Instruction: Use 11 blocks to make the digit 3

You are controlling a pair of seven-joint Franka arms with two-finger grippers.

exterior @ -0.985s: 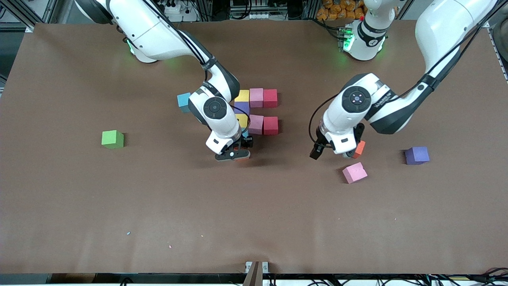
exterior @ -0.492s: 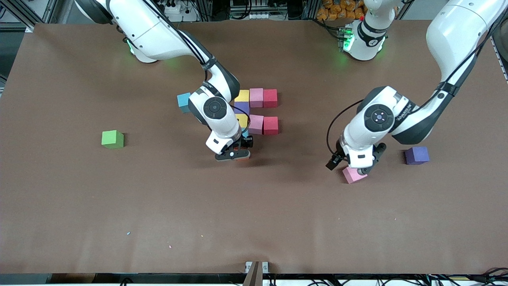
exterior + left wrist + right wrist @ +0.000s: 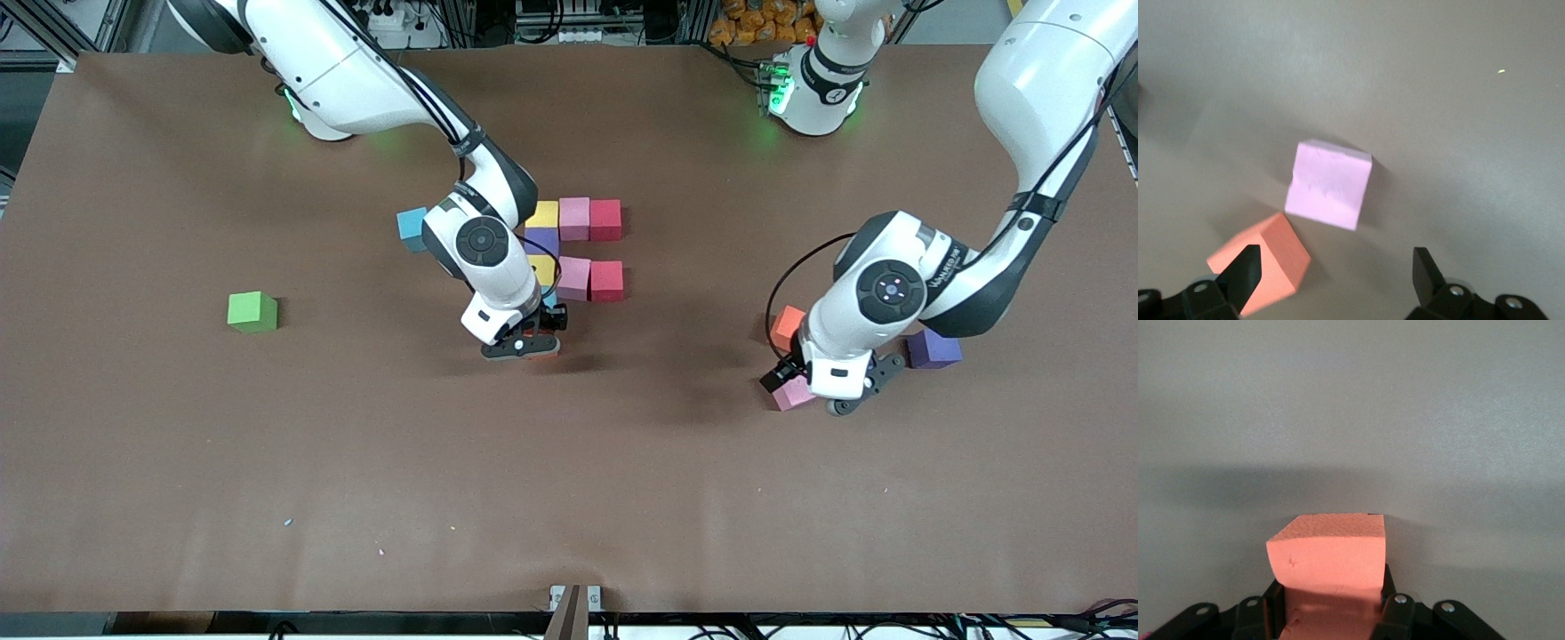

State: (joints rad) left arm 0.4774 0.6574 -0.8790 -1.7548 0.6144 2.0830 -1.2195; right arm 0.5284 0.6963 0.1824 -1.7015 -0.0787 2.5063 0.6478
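cluster point(image 3: 578, 249) mid-table | lone cube point(image 3: 252, 312) toward right arm's end

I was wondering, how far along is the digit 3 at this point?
Roughly halfway. Placed: two bars of yellow, pink and red cubes joined by a purple cube. In hand: the right gripper is shut on an orange cube just below the figure. Left: the open left gripper hovers over the loose pink cube; another orange cube also waits.
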